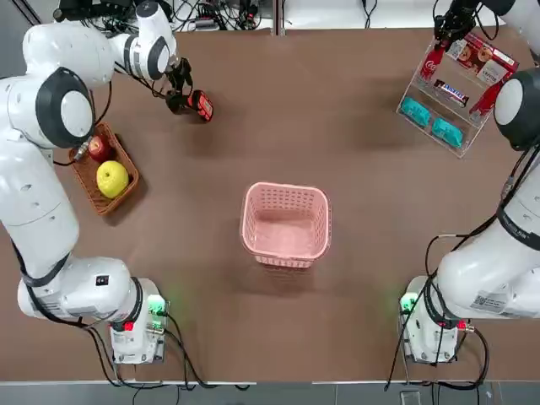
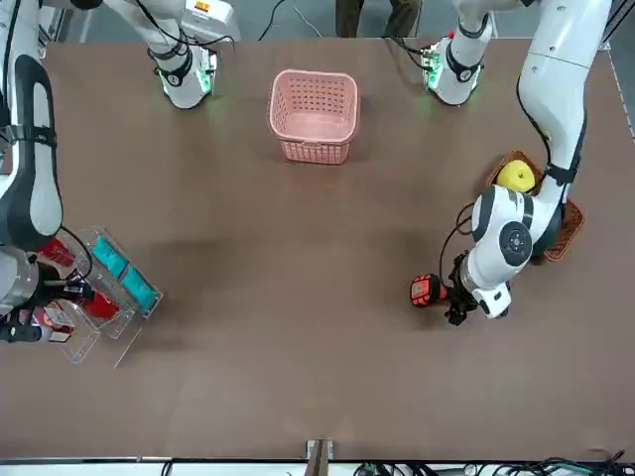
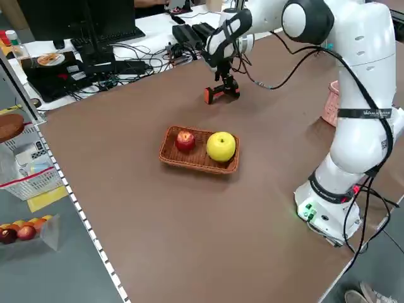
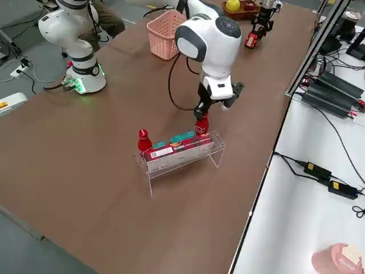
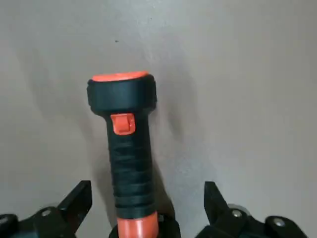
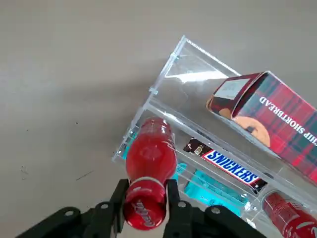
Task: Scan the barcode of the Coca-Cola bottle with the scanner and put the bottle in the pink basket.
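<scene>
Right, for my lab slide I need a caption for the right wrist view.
Right claw closed around a red Coca-Cola bottle beside a Snickers bar.

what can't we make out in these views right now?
- Barcode on the bottle in the right gripper: no barcode faces the right wrist view; the fingers cover part of the cap end.
- Bottle in the top view: cap end behind the right gripper.
- Far end of the shortbread box: cut off by the right wrist view's edge.
- Scanner base: cut off by the left wrist view's bottom edge.
- Pink basket, left side view: mostly behind the left arm.
</scene>
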